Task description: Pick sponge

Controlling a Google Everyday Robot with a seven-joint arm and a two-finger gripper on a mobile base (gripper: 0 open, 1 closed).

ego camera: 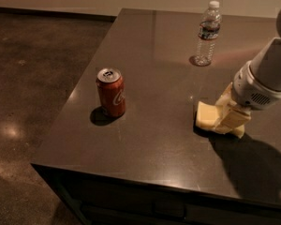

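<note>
Your gripper (pixel 228 122) is down at the table (pixel 154 55), and you cannot tell whether it is open or closed. The sponge (pixel 205 114) lies between its fingers, the can (pixel 111 93) well left.

You see the gripper (pixel 230 120) low on the right side of the table (pixel 150 144), down against the sponge (pixel 205 115). The sponge lies flat, its right end showing past the gripper. The arm (pixel 264 76) slants in from the upper right. A can (pixel 111 92) stands upright well to the left, and a bottle (pixel 208 34) stands upright farther back.
</note>
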